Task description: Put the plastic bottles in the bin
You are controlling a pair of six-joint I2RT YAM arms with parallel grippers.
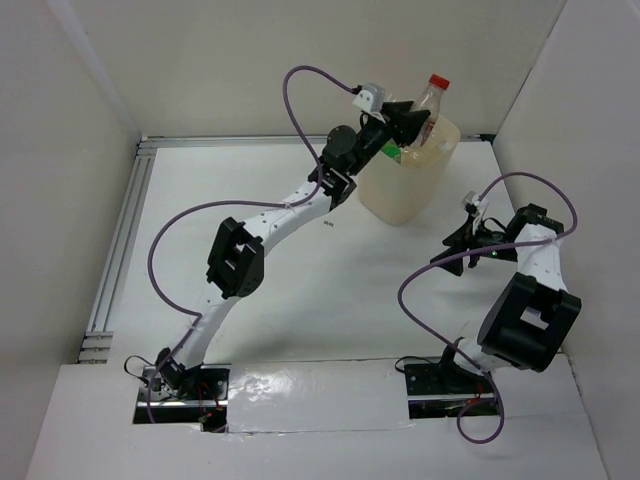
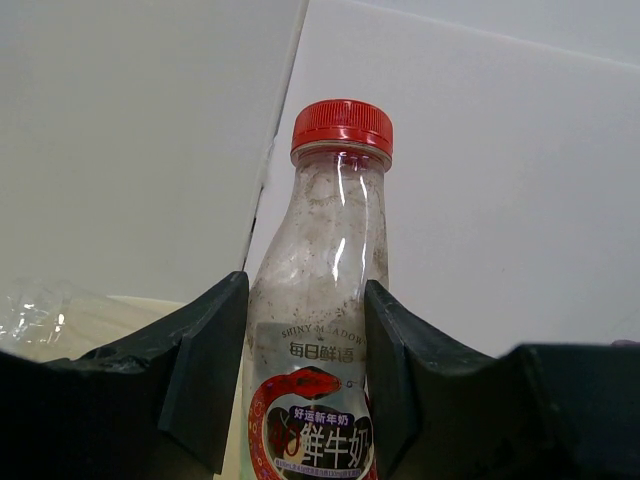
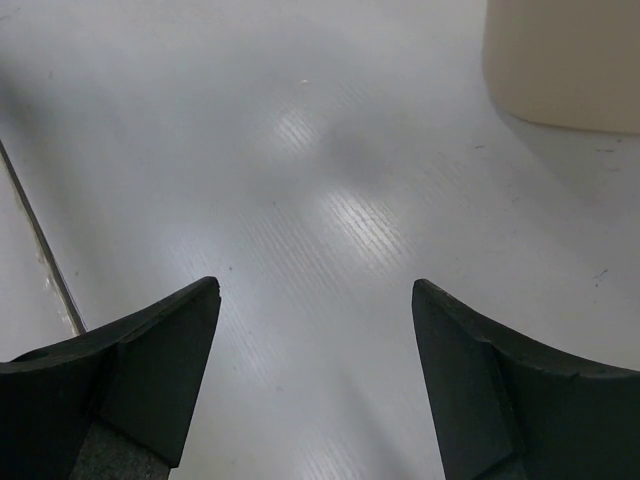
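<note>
Upper centre of the overhead view: the left gripper [image 2: 305, 288] is clamped on a clear, red-capped plastic bottle [image 2: 335, 250], held upright above the cream bin [image 1: 405, 190]. At middle right, the right gripper [image 3: 315, 290] hangs spread wide and empty over the white table [image 1: 300, 300], near the bin

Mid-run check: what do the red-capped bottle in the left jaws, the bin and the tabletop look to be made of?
Red-capped bottle: clear glossy plastic, seemingly; bright streaks, and the background shows through it. Its cap: opaque red plastic, ribbed. Bin: cream plastic, probably, smooth with a dull sheen. Tabletop: white, finely ribbed satin sheet; material uncertain.
</note>
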